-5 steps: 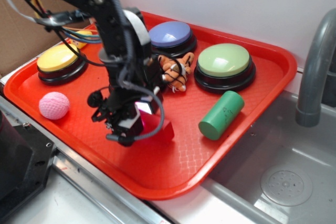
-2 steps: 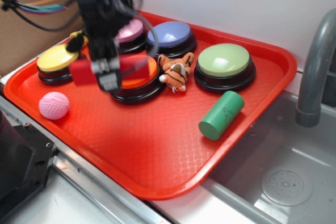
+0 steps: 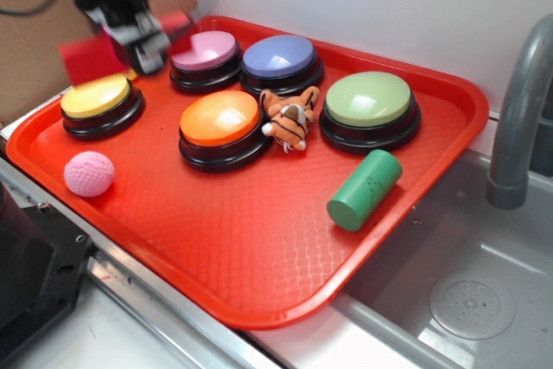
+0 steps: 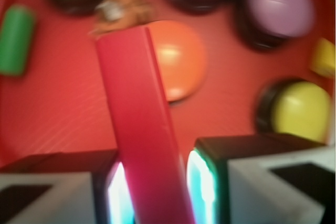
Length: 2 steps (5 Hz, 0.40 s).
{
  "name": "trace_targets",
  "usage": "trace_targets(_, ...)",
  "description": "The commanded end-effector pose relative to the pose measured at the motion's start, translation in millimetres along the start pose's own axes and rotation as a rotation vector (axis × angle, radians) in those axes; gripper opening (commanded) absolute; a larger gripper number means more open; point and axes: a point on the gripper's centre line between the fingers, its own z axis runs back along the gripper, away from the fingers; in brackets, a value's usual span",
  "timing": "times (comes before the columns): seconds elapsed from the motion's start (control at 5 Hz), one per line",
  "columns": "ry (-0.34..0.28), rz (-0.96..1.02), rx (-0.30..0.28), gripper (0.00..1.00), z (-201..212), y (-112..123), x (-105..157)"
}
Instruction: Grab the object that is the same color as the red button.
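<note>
Wrist view showed our gripper clamped on the red bar, its long axis pointing ahead, above the tray's back-left corner.

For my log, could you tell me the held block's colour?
Plain red block, clearest in the wrist view.

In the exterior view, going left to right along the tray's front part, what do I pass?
Pink ball → orange button → toy tiger → green cylinder.
</note>
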Motion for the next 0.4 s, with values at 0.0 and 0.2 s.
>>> trace_targets(0.0, -0.034, 0.516, 0.055, 0.0, 37, 33, -9)
trace_targets(0.2, -0.01, 0.573, 0.081, 0.0, 32, 44, -5)
